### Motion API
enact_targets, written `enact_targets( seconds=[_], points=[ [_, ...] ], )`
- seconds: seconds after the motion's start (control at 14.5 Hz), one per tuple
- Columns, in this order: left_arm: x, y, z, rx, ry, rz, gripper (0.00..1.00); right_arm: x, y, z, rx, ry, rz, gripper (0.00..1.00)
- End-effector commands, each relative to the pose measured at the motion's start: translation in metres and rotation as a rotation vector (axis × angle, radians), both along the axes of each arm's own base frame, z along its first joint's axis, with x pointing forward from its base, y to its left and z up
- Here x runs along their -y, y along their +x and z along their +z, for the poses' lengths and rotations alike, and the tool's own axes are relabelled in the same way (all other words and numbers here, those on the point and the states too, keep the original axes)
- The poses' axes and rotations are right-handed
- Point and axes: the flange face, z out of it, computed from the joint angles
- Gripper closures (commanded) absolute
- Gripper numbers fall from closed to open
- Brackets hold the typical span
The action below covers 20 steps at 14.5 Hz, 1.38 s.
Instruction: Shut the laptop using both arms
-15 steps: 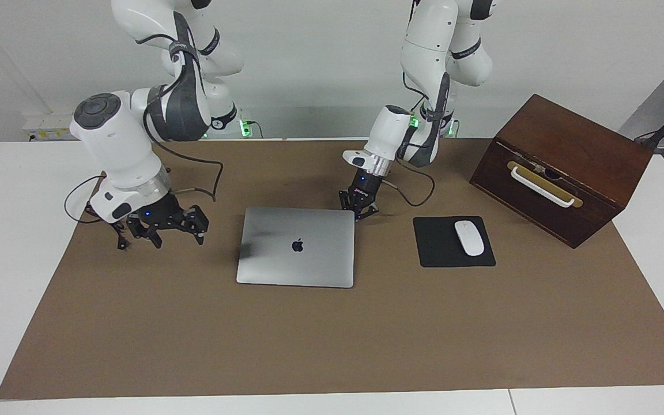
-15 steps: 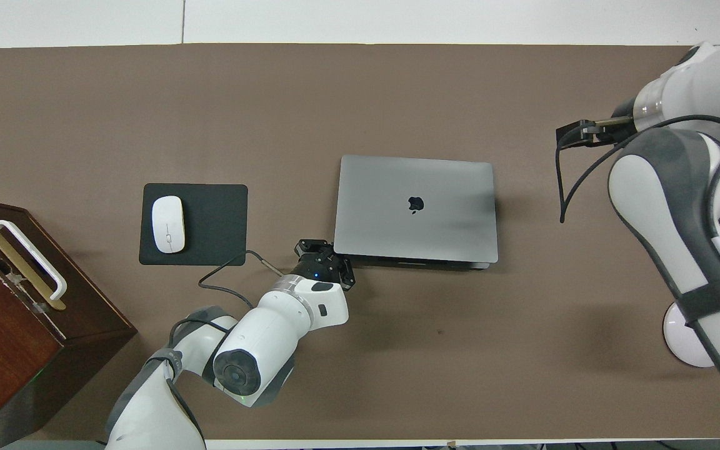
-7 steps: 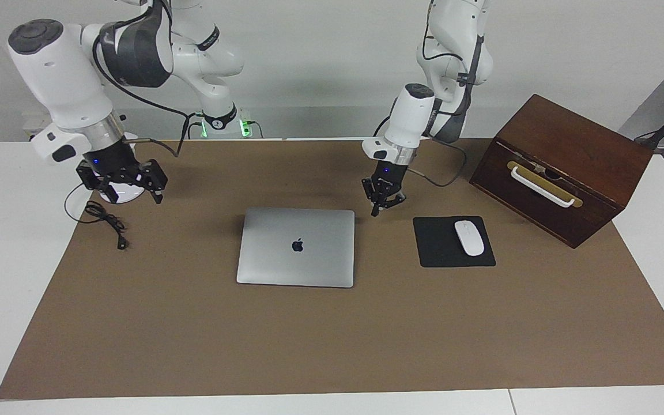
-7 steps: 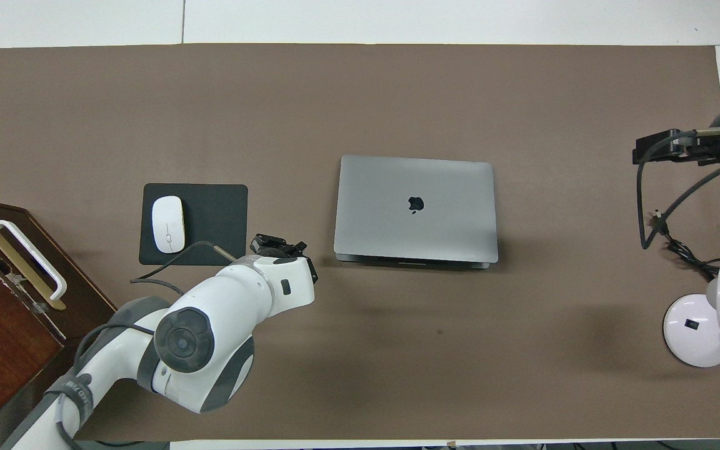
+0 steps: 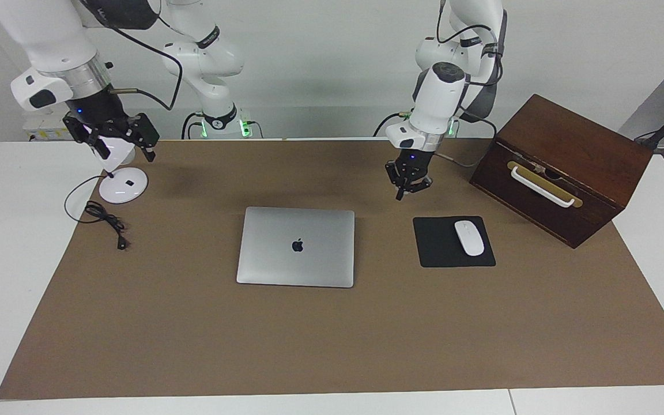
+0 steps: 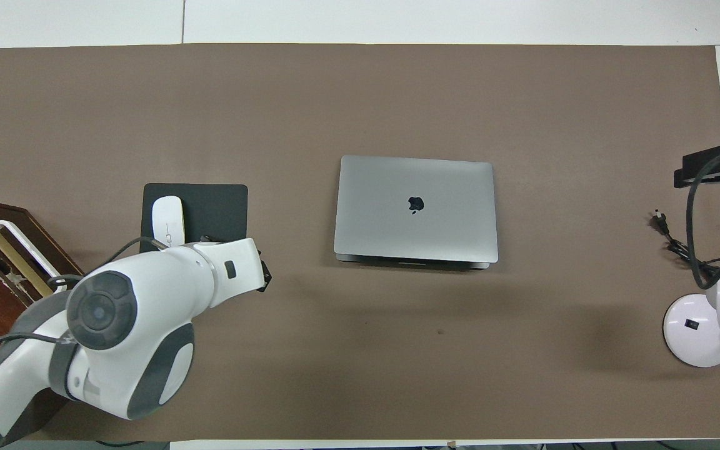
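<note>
The silver-grey laptop (image 5: 295, 246) (image 6: 416, 209) lies flat in the middle of the brown mat, its lid down and the apple logo facing up. Nothing touches it. My left gripper (image 5: 401, 193) hangs shut and empty above the mat, between the laptop and the mouse pad. In the overhead view its white wrist hides all but a dark edge of the left gripper (image 6: 264, 275). My right gripper (image 5: 126, 151) (image 6: 707, 167) is raised and open, holding nothing, over the mat beside the desk lamp at the right arm's end of the table.
A black mouse pad (image 5: 438, 253) with a white mouse (image 5: 469, 237) lies beside the laptop toward the left arm's end. A brown wooden box (image 5: 562, 167) with a white handle stands at that end. The white lamp base (image 5: 123, 187) and a black cable (image 5: 107, 222) lie to one side of the right gripper.
Both arms have lifted and drawn away from the laptop. The left gripper left the laptop's corner toward the mouse pad. The right gripper rose higher over the mat, away from the laptop.
</note>
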Motion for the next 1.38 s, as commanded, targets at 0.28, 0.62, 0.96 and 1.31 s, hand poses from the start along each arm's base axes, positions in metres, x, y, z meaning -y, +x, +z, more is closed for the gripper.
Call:
enact_targets(
  seconds=[0.28, 0.62, 0.96, 1.31],
  points=[
    [-0.047, 0.027, 0.061, -0.078, 0.045, 0.07, 0.86, 0.008, -0.002, 0.004, 0.036, -0.014, -0.017, 0.0],
    [-0.092, 0.046, 0.082, -0.092, 0.046, 0.166, 0.0, 0.006, -0.007, 0.002, 0.015, -0.042, 0.027, 0.0],
    [-0.142, 0.064, 0.101, -0.069, 0.036, 0.269, 0.0, 0.004, -0.006, 0.002, 0.019, -0.042, 0.038, 0.0],
    [-0.171, 0.081, 0.129, -0.09, 0.069, 0.318, 0.0, 0.014, -0.005, 0.005, 0.034, -0.029, 0.063, 0.0]
  ],
)
